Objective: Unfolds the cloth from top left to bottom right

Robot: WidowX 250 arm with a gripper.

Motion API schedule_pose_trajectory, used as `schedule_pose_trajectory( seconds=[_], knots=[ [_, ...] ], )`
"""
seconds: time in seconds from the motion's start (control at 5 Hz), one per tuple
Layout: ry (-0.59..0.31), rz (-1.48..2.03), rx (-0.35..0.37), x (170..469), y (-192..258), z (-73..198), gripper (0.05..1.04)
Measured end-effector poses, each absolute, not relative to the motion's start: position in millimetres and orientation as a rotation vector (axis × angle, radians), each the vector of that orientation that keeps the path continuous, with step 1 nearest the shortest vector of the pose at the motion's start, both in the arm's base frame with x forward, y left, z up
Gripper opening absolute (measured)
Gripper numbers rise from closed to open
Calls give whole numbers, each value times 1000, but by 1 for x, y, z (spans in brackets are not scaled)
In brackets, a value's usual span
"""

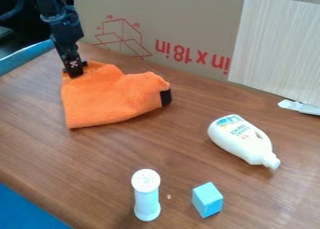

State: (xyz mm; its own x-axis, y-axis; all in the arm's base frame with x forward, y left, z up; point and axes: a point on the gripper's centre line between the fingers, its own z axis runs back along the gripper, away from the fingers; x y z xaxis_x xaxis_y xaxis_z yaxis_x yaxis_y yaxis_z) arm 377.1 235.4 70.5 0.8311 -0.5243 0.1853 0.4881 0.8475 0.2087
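On the table (37,144), I locate the cloth (109,99) left of the bottle (241,139); before both, the shaker (147,195) stands left of the block (206,200).

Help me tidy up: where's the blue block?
In the camera view, the blue block sits near the bottom, right of centre, beside the pale shaker.
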Motion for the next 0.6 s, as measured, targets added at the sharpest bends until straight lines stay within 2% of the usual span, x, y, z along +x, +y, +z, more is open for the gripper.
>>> schedule_pose_trajectory(
  seconds=[0.2,0.4,0.6],
  knots=[
    [-225,-545,162,377,235,66,1001],
    [-216,-550,176,380,235,64,949],
    [-218,-554,185,380,233,60,743]
  ],
)
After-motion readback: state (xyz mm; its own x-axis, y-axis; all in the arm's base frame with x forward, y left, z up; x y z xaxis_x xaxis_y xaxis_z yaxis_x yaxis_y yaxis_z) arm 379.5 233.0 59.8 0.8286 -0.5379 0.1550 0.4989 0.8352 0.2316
